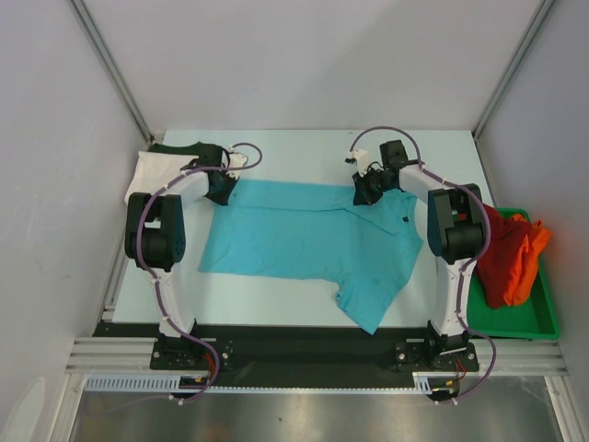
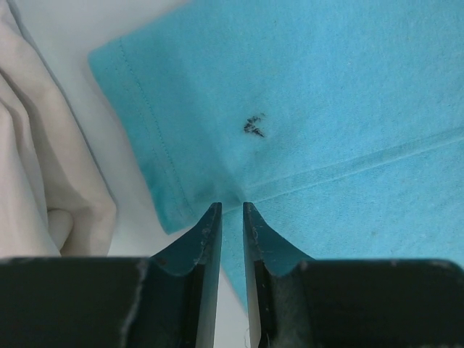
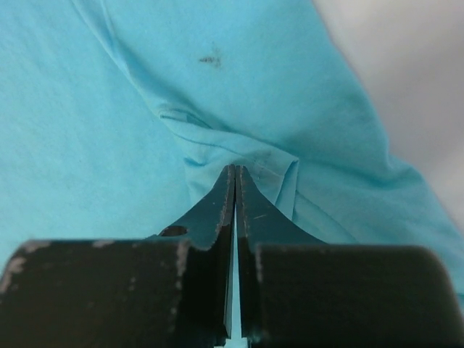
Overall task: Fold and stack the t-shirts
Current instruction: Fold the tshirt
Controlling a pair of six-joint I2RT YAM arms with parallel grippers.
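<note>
The turquoise short-sleeved cloth t-shirt (image 1: 304, 239) lies spread flat in the middle of the white table (image 1: 276, 304). Its long axis runs left to right across the overhead view, with the hem at the left, the collar and shoulders at the right, and one sleeve splayed toward the lower right.

I have the left gripper (image 1: 224, 189) at the upper-left hem corner. In its wrist view the jaws stand a narrow slit apart and creases in the cloth run in to the tips. I read that as still open at the hem rather than pinching it. The right gripper (image 1: 366, 193) is at the upper right, by the collar. Its wrist view shows it clenched tight on a puckered fold of the same shirt.

The body of the shirt therefore lies below both grippers in the frame, and each gripper is nearest its own end of the long axis. I judge the coming move is to carry that upper edge toward the bottom of the frame, folding along the long axis. The two ends need to travel together or the fold will skew.

A crumpled white t-shirt (image 1: 147, 175), with a dark green t-shirt (image 1: 179, 147) behind it, sits at the upper left, just beside the hem. A red t-shirt (image 1: 497, 262) and an orange t-shirt (image 1: 529, 244) are heaped in the flat green plastic tray (image 1: 543, 324) at the right.
</note>
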